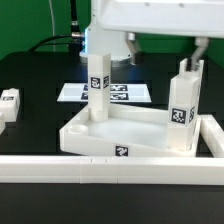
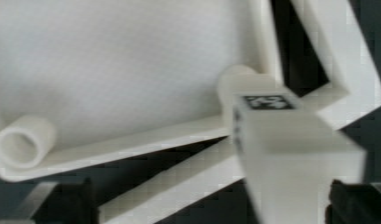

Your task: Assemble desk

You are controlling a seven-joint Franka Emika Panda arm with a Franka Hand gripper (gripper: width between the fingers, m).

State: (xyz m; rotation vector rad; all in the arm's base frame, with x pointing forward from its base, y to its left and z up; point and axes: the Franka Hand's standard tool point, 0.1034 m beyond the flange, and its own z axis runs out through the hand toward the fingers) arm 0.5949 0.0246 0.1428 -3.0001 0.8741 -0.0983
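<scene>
The white tray-like desk top lies in the middle of the black table. Three white legs stand upright in its corners. One leg is at the far corner on the exterior view's left. The other legs are at the corners on the exterior view's right. My gripper hangs just above the front one of these and is open. In the wrist view that leg rises between my spread fingers, nearer one of them, and neither presses on it. The gripper holds nothing. The desk top fills the background.
The marker board lies flat behind the desk top. A long white rail runs along the front and turns up the exterior view's right side. A loose leg lies at the exterior view's left edge.
</scene>
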